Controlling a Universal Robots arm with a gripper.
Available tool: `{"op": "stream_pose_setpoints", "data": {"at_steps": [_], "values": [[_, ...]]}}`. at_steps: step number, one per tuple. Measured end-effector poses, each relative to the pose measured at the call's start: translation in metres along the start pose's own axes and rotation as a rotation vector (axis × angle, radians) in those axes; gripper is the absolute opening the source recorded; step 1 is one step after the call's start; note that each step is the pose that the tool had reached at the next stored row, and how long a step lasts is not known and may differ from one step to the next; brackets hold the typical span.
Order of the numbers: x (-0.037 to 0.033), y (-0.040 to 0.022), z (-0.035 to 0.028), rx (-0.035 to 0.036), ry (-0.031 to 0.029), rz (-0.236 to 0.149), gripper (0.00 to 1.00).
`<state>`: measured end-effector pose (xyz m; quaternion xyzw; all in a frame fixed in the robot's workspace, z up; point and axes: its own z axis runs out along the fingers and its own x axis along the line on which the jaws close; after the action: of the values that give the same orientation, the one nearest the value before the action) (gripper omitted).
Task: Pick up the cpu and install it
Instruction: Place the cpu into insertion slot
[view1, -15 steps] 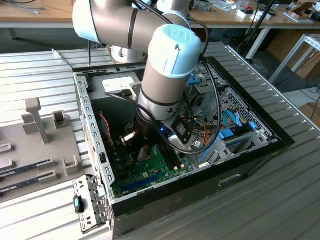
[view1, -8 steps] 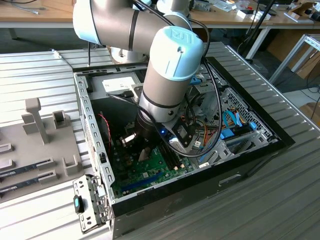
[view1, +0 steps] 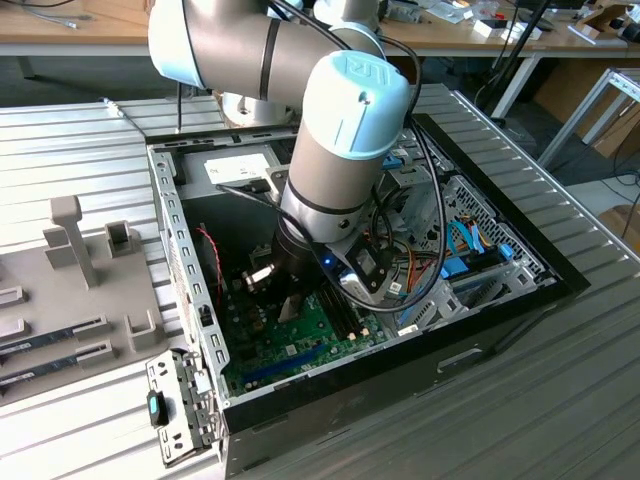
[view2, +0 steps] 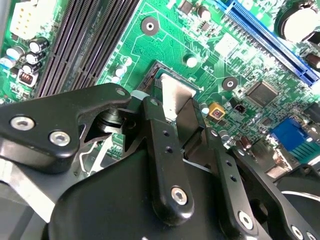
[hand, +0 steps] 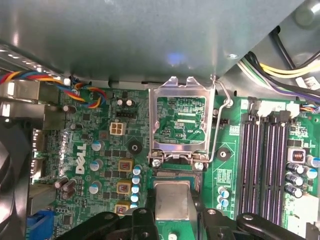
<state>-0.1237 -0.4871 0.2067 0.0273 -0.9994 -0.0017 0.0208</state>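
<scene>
Gripper (hand: 172, 211) pinched cpu (hand: 171, 199) over socket (hand: 175, 174), 7 o'clock off blue cap (view1: 365, 85) in exterior view; likely needed level, aligned seating.

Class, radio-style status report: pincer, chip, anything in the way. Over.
Pincer shut on the chip, low over the green board. Socket's metal frame flipped open, clear of the chip. Nothing seen blocking. Over.

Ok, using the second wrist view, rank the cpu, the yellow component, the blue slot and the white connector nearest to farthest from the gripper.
1. cpu, right at the gripper.
2. yellow component, just beside the cpu.
3. blue slot, beyond the yellow component.
4. white connector, past the black memory slots.
</scene>
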Motion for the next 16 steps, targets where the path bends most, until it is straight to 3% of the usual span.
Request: {"op": "stream_pose_setpoints", "data": {"at_steps": [4,12,14,16], "values": [[-0.0002,0.0031,0.0,-0.0006,-0.0001,0.0,0.38],[0.003,0.0007,-0.0001,-0.0005,-0.0002,-0.004,0.38],[0.0027,0.0002,-0.0001,0.005,0.0007,-0.008,0.38],[0.0002,0.0,-0.0002,0.005,0.0013,-0.008,0.38]]}}
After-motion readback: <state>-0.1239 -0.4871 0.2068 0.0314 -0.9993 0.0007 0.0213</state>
